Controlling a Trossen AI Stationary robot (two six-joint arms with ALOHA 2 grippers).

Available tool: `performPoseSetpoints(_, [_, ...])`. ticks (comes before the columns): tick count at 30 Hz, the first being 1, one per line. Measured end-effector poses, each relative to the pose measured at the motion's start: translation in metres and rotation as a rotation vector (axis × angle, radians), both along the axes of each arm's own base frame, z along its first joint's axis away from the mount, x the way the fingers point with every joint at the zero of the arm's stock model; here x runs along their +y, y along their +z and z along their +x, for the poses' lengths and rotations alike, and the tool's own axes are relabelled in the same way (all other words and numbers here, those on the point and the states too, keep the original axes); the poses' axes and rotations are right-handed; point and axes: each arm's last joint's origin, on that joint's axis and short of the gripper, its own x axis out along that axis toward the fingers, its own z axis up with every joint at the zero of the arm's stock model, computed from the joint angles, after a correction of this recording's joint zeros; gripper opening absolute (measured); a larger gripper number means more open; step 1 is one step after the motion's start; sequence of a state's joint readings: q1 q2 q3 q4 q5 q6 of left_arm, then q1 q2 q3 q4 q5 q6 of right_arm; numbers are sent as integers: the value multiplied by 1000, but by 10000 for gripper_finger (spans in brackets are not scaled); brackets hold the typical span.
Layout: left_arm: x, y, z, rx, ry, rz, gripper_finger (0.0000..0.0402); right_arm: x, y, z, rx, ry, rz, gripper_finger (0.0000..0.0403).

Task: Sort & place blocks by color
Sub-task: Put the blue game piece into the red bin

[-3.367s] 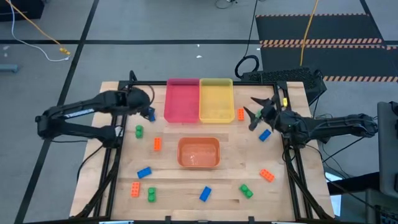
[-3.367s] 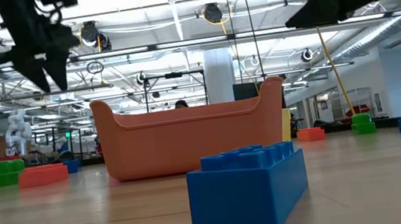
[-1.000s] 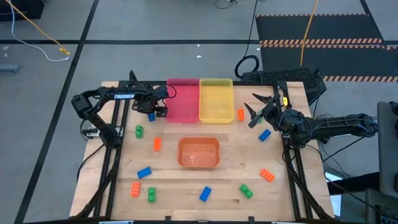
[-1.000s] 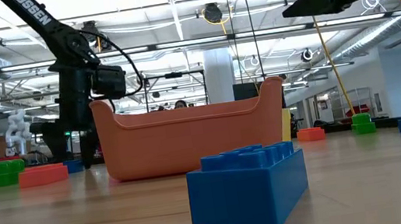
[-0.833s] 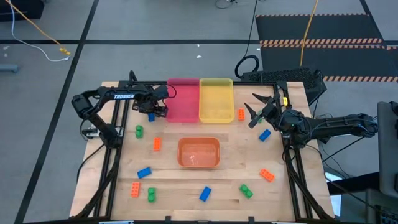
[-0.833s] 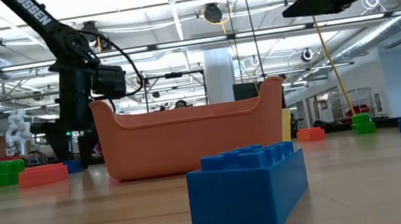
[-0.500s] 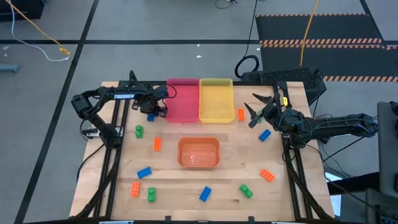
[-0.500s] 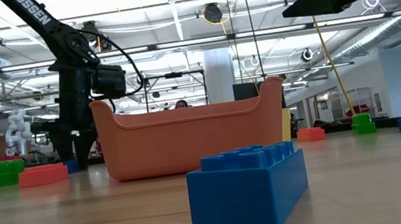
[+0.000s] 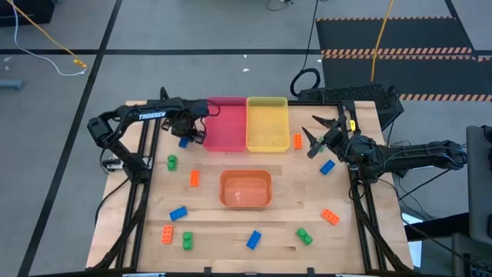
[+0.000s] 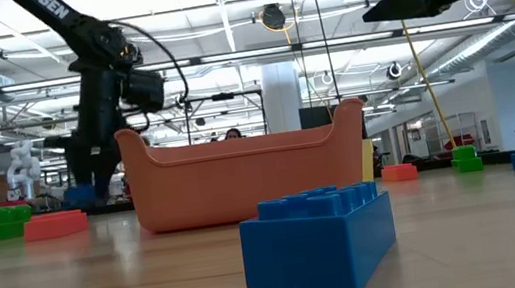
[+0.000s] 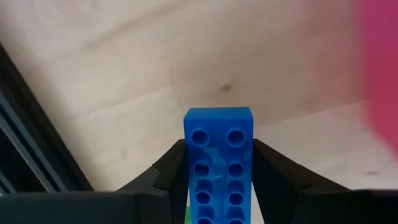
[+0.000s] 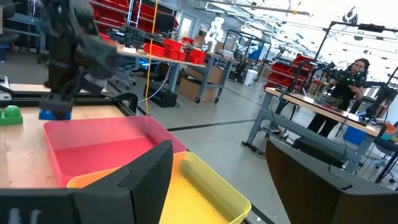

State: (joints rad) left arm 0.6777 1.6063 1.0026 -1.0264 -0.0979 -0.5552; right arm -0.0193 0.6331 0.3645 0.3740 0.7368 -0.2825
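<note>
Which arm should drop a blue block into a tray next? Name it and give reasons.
Left. The left gripper is already shut on a blue block, lifted beside the pink tray. The right gripper hangs open and empty beyond the yellow tray.

Legible text, one item: we read "TROSSEN" in white capitals along the left arm [image 9: 151,115] in the high view. In the low view we make out only its closing letters.
</note>
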Motion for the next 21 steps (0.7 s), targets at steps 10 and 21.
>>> performPoseSetpoints(10, [23, 89, 26, -156, -47, 199, 150, 0, 0, 0, 0, 0, -2, 254])
performPoseSetpoints(21, [30, 118, 64, -337, -133, 343, 147, 0, 1, 0, 10, -2, -16, 254])
